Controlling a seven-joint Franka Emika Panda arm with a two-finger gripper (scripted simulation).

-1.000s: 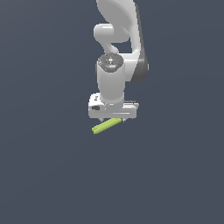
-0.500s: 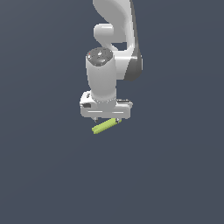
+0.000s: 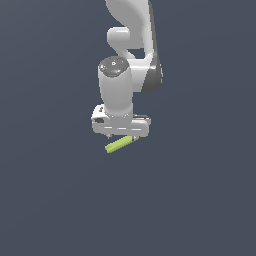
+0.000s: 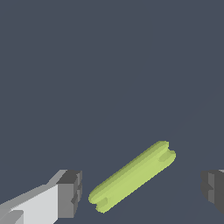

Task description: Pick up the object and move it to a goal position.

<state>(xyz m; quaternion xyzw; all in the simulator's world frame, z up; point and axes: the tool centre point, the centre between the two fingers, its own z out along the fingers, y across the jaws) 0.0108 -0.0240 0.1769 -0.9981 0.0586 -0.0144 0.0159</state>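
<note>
The object is a slim yellow-green rod (image 3: 120, 144) lying on the dark grey floor, slanted. In the wrist view the rod (image 4: 132, 176) lies between my two fingers, one dark-padded finger (image 4: 69, 192) on one side and the other finger (image 4: 213, 190) on the far side, with clear gaps to both. My gripper (image 3: 121, 137) is open and hovers right above the rod; its white hand hides part of the rod's far end in the exterior view. I cannot tell how much height separates the fingertips from the floor.
The white arm (image 3: 131, 45) rises from the hand toward the top of the exterior view. The floor (image 3: 200, 200) is plain dark grey all around.
The arm has lowered toward the rod and shifted slightly to the exterior view's left. The rod has not moved.
</note>
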